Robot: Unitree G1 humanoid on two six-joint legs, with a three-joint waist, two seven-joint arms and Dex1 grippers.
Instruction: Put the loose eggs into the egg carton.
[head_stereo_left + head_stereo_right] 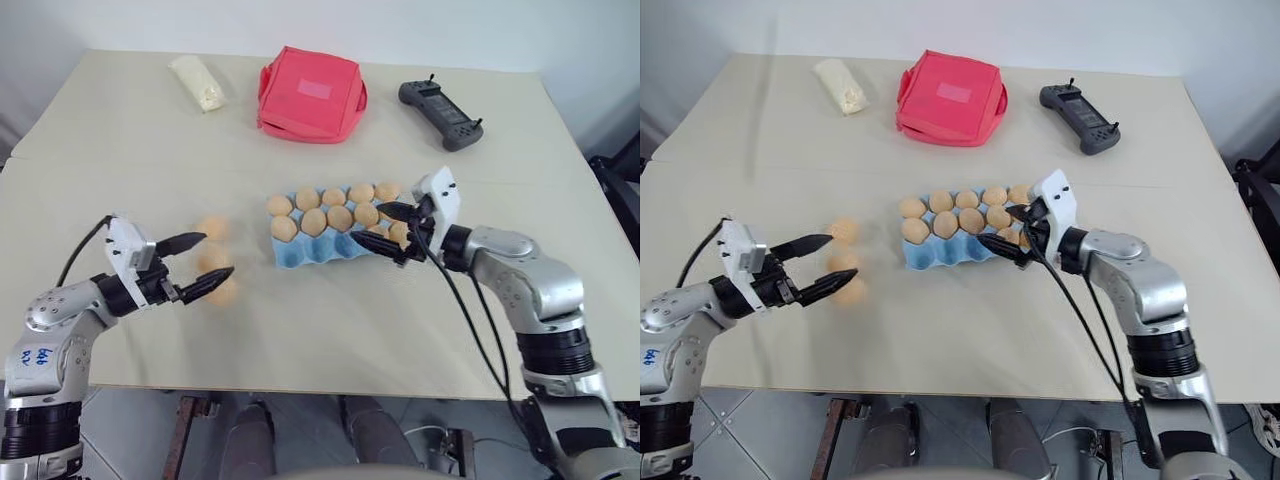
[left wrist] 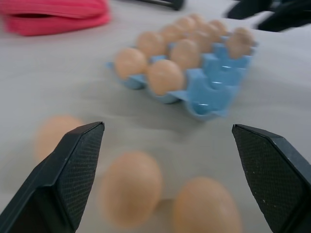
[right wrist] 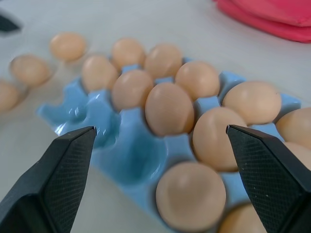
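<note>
We take the egg carton [image 1: 335, 235] on the table [image 1: 330, 330] as our landmark. Eggs sit in its cups, mostly the far and right ones. Three loose eggs [image 1: 212, 262] lie to its left. Behind it lies a pouch [image 1: 310, 95], farther left a packet [image 1: 198, 82], and behind-right a controller [image 1: 440, 114].

The pale beige tabletop [image 1: 330, 330] is seen from above by both head views, facing forward and down. The light blue moulded egg carton [image 3: 121, 145] is viewed close and low by both wrist views, from opposite sides.
</note>
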